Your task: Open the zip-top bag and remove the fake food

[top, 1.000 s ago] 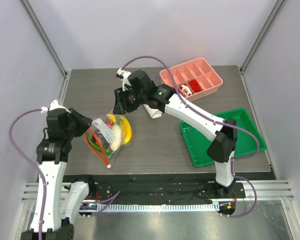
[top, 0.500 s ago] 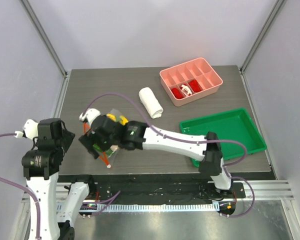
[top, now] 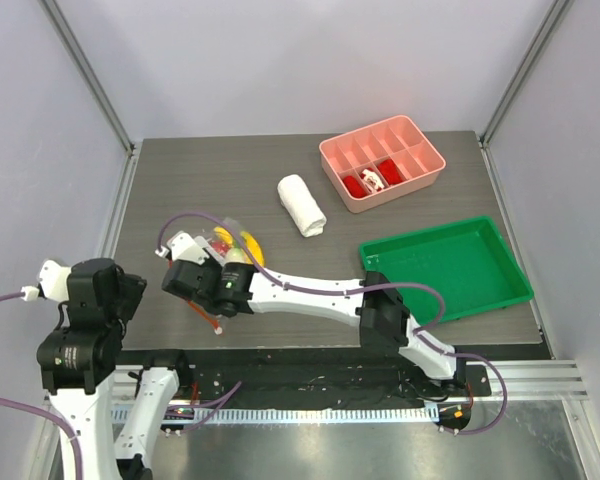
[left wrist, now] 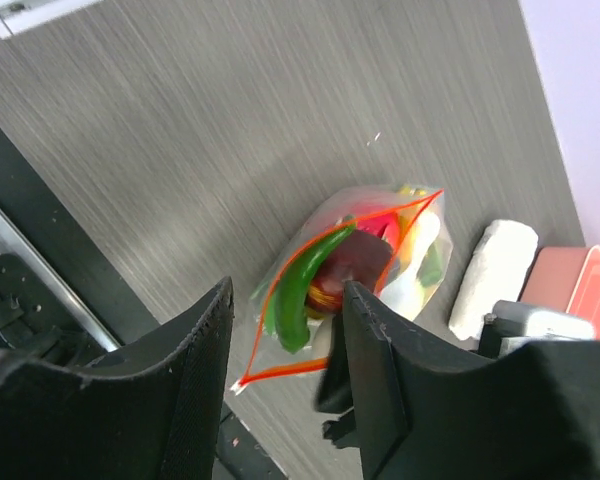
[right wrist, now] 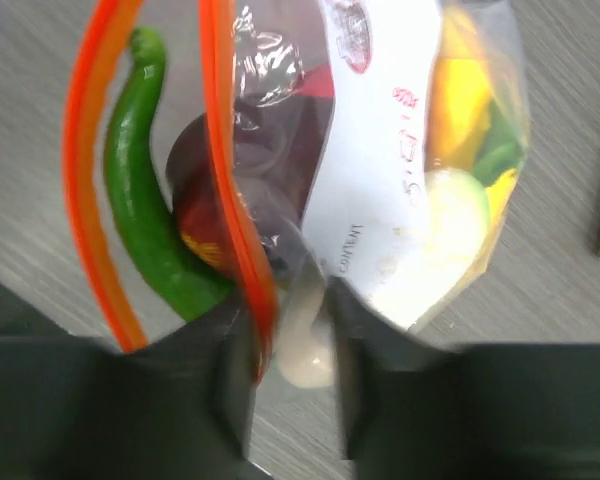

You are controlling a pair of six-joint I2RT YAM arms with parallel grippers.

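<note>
Emptying the opened bag: working at its mouth.

Judged past the unzipping, with the food [right wrist: 230, 210] not yet out. Lying just ahead of the right gripper [right wrist: 288, 335]: the bag [top: 228, 262], clear and crinkly, with its orange strip [right wrist: 85, 170] parted into a loop and one lip between the jaws. Cannot tell whether clamped. Well clear of the left gripper [left wrist: 287, 295], jaws apart and empty. Next: pin a lip, then pluck the pepper [right wrist: 155, 220] nearest the mouth.

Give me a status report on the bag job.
Left gripper open, empty. Right gripper astride bag rim, grip unclear. Bag open, food inside. Nothing in the way.
</note>
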